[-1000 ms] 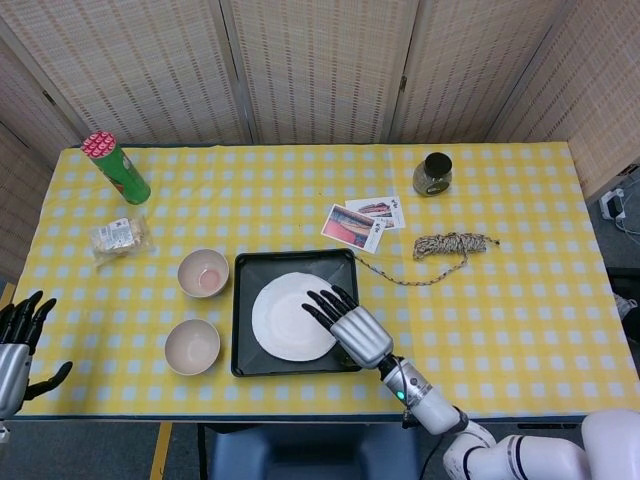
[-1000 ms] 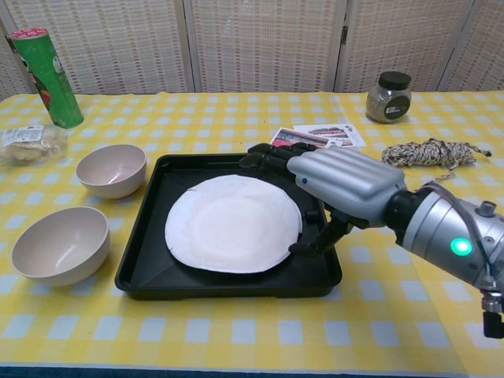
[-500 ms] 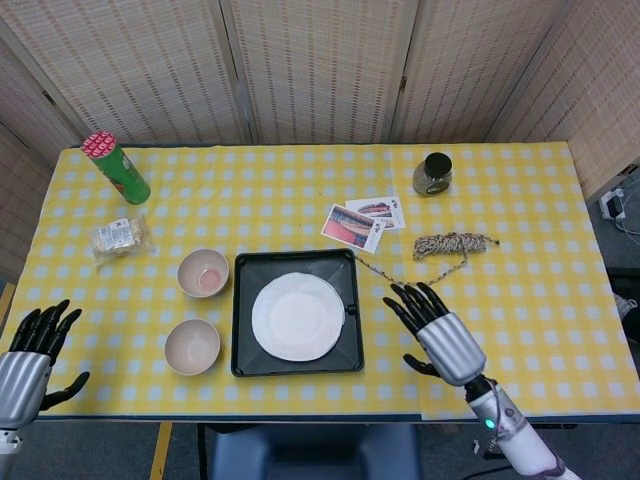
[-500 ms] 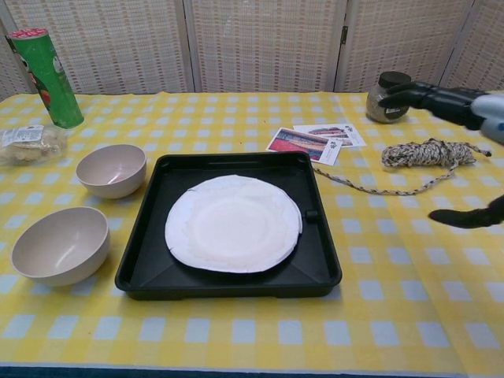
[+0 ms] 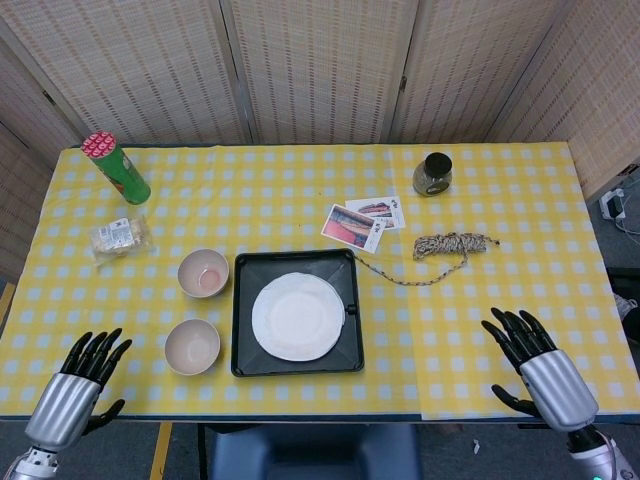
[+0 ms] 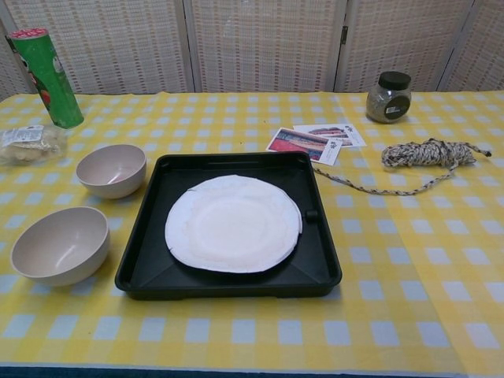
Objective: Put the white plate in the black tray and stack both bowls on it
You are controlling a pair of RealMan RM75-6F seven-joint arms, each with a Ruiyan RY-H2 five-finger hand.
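The white plate lies flat inside the black tray. Two beige bowls stand left of the tray on the cloth: the far bowl and the near bowl. My left hand hovers at the table's front left corner, fingers spread and empty. My right hand is at the front right, fingers spread, holding nothing. Neither hand shows in the chest view.
A green can and a snack packet sit at the back left. Photo cards, a rope coil and a dark jar lie right of the tray.
My right hand pulled back from the tray to the front right edge. My left hand moved right and toward me along the front left.
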